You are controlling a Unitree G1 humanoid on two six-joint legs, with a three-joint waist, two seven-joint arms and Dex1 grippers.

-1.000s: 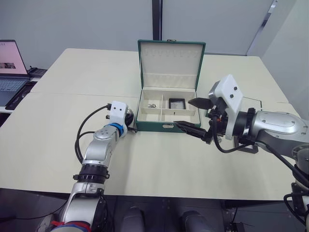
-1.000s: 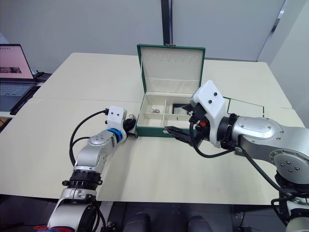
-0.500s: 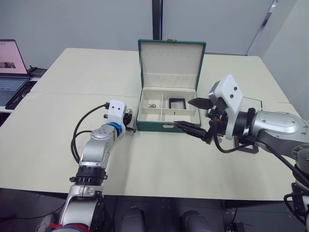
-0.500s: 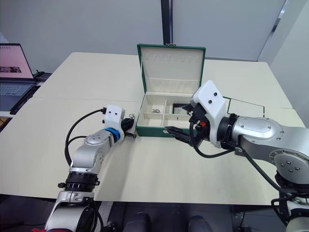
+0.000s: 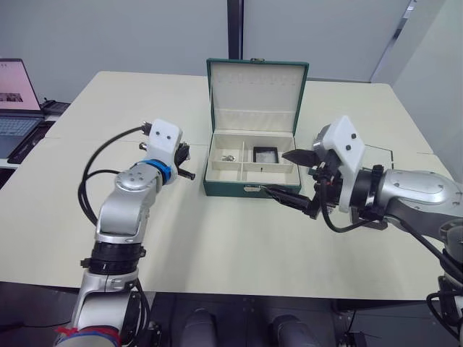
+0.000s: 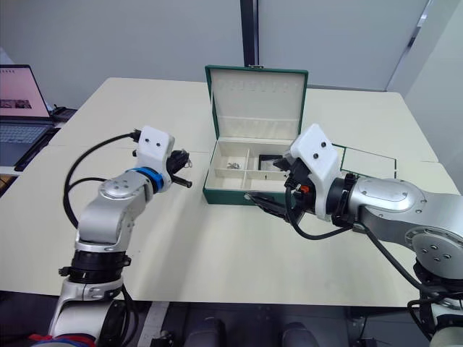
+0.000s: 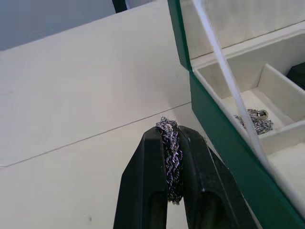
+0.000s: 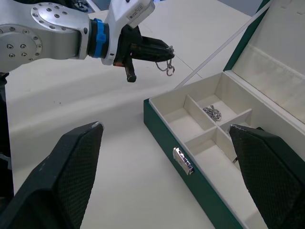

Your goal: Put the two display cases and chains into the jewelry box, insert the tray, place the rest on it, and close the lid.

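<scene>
Bench (image 5: pixel 217 238): pale and wide; a laptop (image 5: pixel 16 97) sits far off to the box's left.
Head view: the jewelry box (image 5: pixel 249 163) stands with its lid (image 5: pixel 255 94) up. One display case (image 5: pixel 265 154) lies in a back compartment.
Left wrist view: the left gripper (image 7: pixel 173 136) is pinched tight on a chain (image 7: pixel 170 157), up beside the box's left wall. Another chain (image 7: pixel 255 120) lies inside.
Right wrist view: the right gripper (image 5: pixel 289 176) hangs at the box's front, fingers wide apart.

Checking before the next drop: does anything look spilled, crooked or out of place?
Nothing stands out. The jewelry box sits square with its lid upright, one chain lies inside a compartment, and the left gripper pinches another chain beside the box.
</scene>
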